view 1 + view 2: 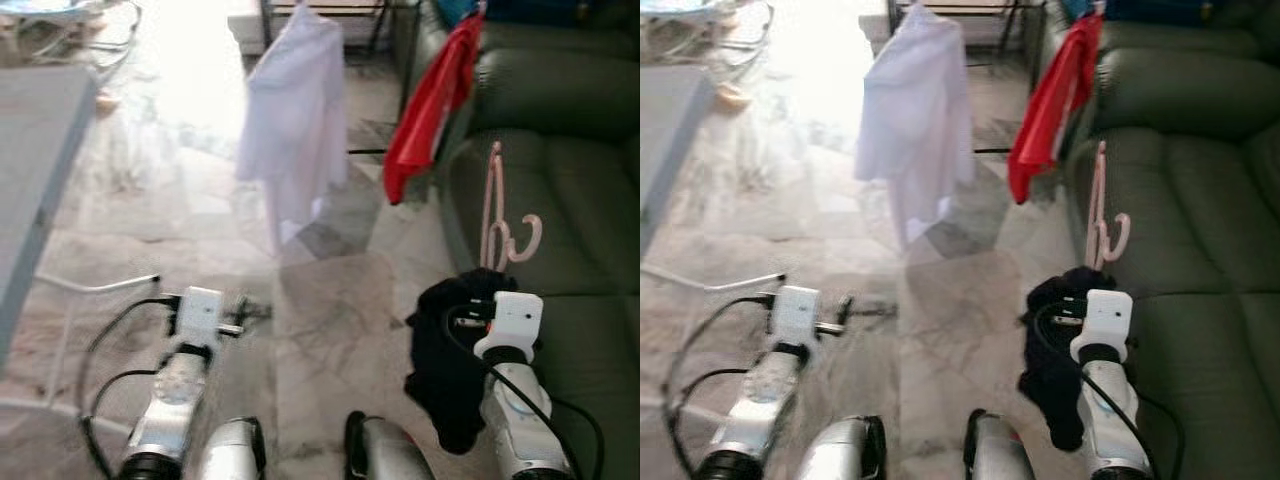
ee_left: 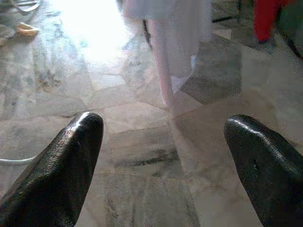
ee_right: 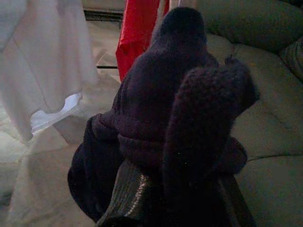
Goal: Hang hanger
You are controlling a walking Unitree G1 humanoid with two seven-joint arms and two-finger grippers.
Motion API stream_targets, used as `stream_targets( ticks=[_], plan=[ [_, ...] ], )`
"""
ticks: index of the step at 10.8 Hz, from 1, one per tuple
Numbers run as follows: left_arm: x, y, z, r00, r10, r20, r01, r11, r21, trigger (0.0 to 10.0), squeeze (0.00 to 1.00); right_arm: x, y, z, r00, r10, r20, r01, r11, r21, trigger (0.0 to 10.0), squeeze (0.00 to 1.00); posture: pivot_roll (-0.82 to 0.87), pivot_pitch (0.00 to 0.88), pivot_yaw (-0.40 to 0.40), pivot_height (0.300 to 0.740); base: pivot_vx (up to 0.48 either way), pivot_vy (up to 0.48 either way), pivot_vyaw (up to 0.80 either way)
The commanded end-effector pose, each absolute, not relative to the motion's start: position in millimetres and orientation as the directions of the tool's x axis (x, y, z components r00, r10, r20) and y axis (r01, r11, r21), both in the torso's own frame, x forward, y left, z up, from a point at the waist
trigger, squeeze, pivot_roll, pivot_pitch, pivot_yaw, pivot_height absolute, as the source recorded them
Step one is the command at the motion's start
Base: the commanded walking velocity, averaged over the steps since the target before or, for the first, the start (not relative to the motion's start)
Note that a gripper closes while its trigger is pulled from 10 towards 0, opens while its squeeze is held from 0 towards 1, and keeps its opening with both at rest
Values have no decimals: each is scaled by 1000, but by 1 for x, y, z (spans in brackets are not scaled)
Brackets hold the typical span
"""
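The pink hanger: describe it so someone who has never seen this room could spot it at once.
Find the dark green sofa on the robot's right. In front of its seat, held in the right gripper with the black garment, the pink hanger stands upright. Unlike the white shirt and red garment hanging farther back, it is thin plastic with a curled hook.

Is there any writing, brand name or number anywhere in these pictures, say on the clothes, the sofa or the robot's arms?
None can be read.
White garment: plain, no print visible.
Red garment: plain.
Dark garment held in the right hand: no label visible.
Pink hanger in the right hand: no marking.
White wrist housings: too blurred to tell.
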State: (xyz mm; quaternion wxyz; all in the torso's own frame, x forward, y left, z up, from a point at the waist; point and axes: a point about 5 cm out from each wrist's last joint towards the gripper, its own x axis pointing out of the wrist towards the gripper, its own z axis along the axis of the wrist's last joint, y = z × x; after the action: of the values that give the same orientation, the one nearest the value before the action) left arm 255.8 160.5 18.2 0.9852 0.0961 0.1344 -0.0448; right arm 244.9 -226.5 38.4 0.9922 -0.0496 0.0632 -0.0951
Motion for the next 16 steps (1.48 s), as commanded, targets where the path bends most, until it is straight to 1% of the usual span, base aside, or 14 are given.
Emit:
stream_targets(
  ticks=[1,3,5,6,8,9,11,13,14,16],
  plan=[
    [255,161,20,963,-60,-263,112,976,189,10000,0,243,-231,41,971,-214,-106,202,972,-119,10000,0,-42,181,-47,740,0,0,0],
    [250,164,20,968,-32,-251,85,976,202,10000,0,241,-229,37,971,-200,-128,186,975,-118,10000,0,-25,198,-62,740,0,0,0],
    [245,169,18,970,10,-242,43,977,211,10000,0,239,-228,35,974,-180,-136,164,979,-123,10000,0,-13,196,-78,740,0,0,0],
    [244,171,17,969,17,-248,37,976,213,10000,0,240,-229,36,973,-188,-131,172,977,-124,10000,0,-12,185,-72,740,0,0,0],
    [245,167,9,957,-23,-288,96,966,239,10000,0,238,-226,28,972,-184,-146,170,980,-103,10000,0,-4,133,-61,740,0,0,0],
    [251,168,2,946,-18,-323,101,964,244,10000,0,242,-221,24,972,-175,-155,162,982,-92,10000,0,-8,70,-56,740,0,0,0],
    [273,161,11,950,-18,-311,96,966,238,10000,0,262,-216,29,977,-162,-136,152,985,-83,10000,0,-5,1,-46,740,0,0,0],
    [287,155,18,957,-35,-288,108,965,240,10000,0,276,-214,37,982,-162,-102,154,985,-83,10000,0,-9,0,-37,740,0,0,0],
    [289,158,19,958,-26,-284,98,966,241,10000,0,277,-217,38,981,-173,-92,162,980,-117,10000,0,-13,0,-33,740,0,0,0],
    [290,166,20,963,-1,-271,62,974,219,10000,0,269,-224,32,977,-187,-101,174,977,-123,10000,0,-28,0,-22,740,0,0,0]
  ],
)
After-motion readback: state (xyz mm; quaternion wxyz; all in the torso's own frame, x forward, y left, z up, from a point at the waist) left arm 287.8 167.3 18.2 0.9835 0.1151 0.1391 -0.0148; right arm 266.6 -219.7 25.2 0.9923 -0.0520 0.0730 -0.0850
